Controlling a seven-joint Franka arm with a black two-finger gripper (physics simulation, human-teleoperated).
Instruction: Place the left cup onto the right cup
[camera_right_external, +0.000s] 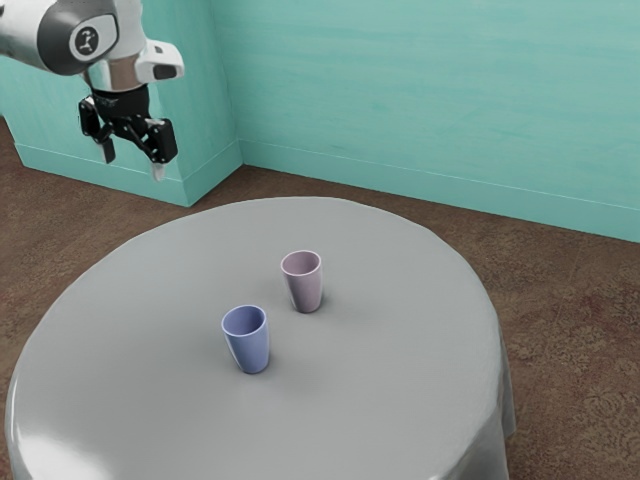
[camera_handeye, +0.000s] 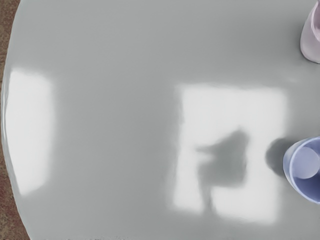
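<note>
Grey table (camera_right_external: 400, 330); claw (camera_right_external: 132, 166) aloft, spread apart, touching nothing.

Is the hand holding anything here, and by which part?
Nothing is held: the hand hangs empty, well apart from the blue cup and the pink cup.

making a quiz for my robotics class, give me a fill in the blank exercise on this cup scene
1. The blue cup and the pink cup both stand ____ on the table.
2. In the exterior view, the cup nearer the camera is the ____ one.
3. The open gripper, high above the table, holds ____.

Missing words: upright; blue; nothing.
</note>
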